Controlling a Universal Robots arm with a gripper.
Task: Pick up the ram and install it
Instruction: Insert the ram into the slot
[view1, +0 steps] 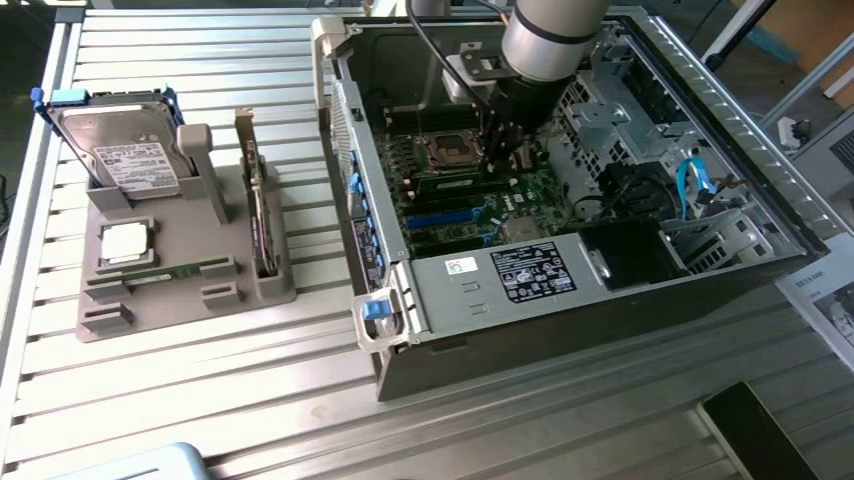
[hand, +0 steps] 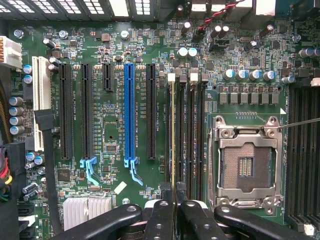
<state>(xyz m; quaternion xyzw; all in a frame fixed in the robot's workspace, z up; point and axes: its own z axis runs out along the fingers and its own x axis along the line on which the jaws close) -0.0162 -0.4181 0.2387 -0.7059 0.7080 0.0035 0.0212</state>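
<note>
Ram (hand: 173, 140), thin green stick edge-on | black gripper (hand: 175, 194) is clamping it over black memory slots (hand: 193, 130) | at silver CPU socket's (view1: 447, 150) 3 o'clock, exterior view.

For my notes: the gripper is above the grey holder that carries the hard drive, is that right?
Not quite: the exterior view shows the gripper above the motherboard in the open computer case; the grey holder carrying the hard drive stands apart.
</note>
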